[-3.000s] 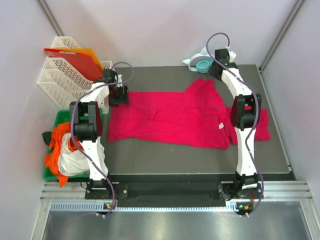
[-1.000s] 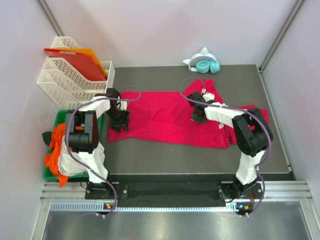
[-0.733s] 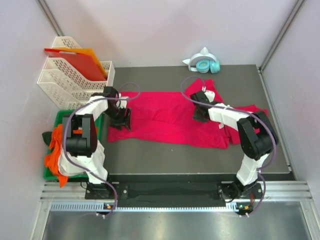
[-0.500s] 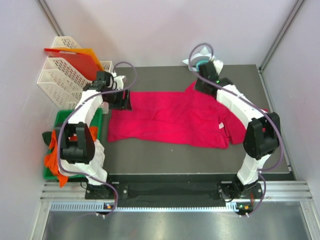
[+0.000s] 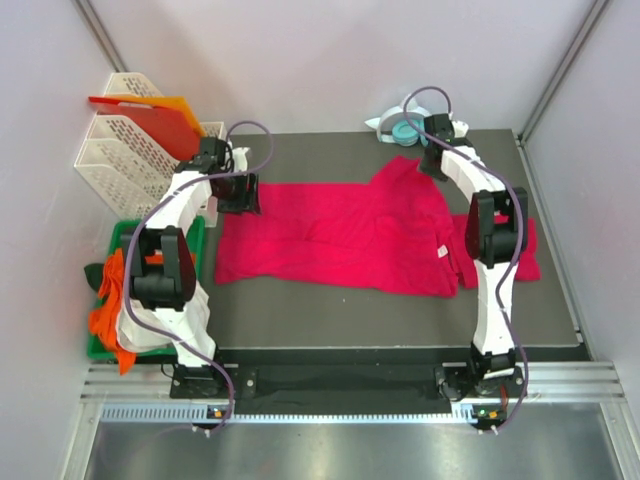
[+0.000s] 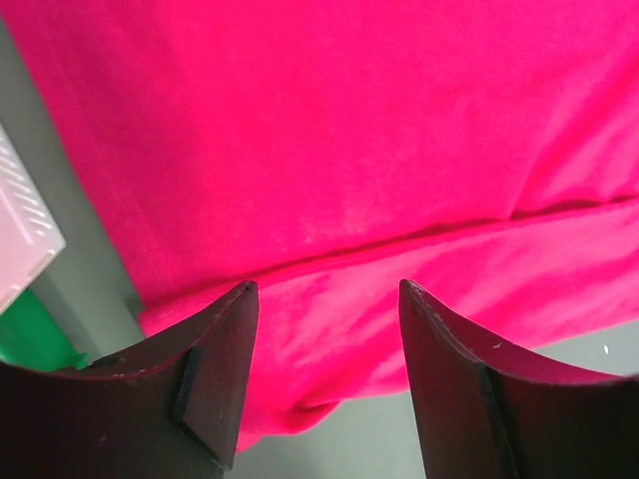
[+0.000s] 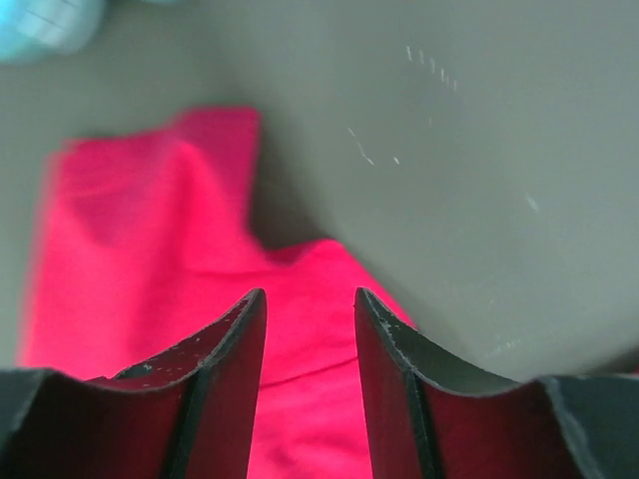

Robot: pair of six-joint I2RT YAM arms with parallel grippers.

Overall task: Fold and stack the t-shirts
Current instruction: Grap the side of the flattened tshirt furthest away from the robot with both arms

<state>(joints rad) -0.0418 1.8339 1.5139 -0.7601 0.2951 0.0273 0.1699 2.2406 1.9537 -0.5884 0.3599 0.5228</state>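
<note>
The crimson-pink t-shirt [image 5: 340, 235] is laid out wide across the middle of the dark grey table [image 5: 350, 320]. It's kinda rumpled, with a long crease running through it left to right. One sleeve is pushed up into a peak toward the far right. A small white neck label [image 5: 441, 253] can be spotted near the shirt's right end. More of the same pink cloth [image 5: 525, 250] is seen poking out past the right arm. Whether that's a second shirt can't be told from here.

The left gripper [image 5: 238, 193] is parked over the shirt's far left corner. Its jaws are spread apart and nothing is pinched; in the wrist view only flat fabric and a hem line are seen in the gap.

The right gripper [image 5: 432, 160] is held just past the peaked sleeve at the far edge. Its jaws are parted too and nothing is caught between them. That wrist view is pretty blurry, tbh.

Further out, teal-and-white headphones [image 5: 405, 128] are left at the back edge of the table. White mesh trays [image 5: 130, 160] are stacked off the left side, with red-orange sheets [image 5: 150, 120] propped on top. A green bin [image 5: 125, 240] stuffed with orange and white cloth [image 5: 120, 305] is tucked in front of them.
</note>
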